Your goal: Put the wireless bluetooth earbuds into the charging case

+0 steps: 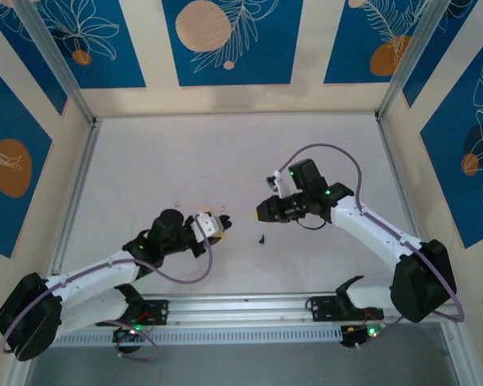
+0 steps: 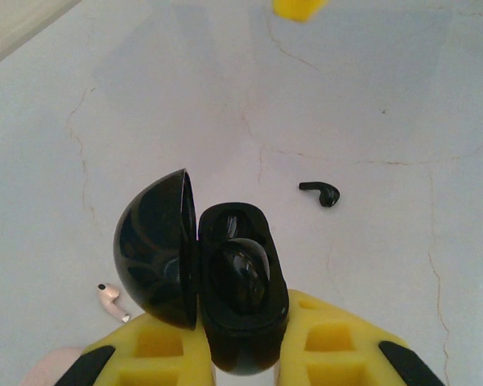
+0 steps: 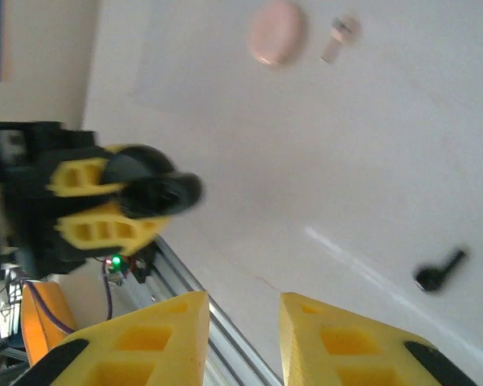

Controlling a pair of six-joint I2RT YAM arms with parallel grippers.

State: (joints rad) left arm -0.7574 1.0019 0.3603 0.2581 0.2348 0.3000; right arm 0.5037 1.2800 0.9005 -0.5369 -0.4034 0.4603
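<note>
Noting black earbud point(image 2: 322, 193) loose on the white surface point(image 2: 402, 72), lying flat, a little to the right of the charging case point(image 2: 240, 265) and not touching it. Finding pale earbud point(image 2: 111, 299) on the opposite side, just beside the case's open lid, also on the surface. Seeing the case black, lid swung open to its left, body pinched at its near end between the yellow left jaws. Glimpsing something glossy and dark in the case's well; cannot tell whether earbud or moulding. From overhead, placing the black earbud near the tips of the right jaws, case and left jaws off to its left. Reading the right jaws as slightly spread, nothing between them, hanging above the surface. Logging a pink oval object point(image 3: 275, 32) farther off, close to the pale earbud.
</note>
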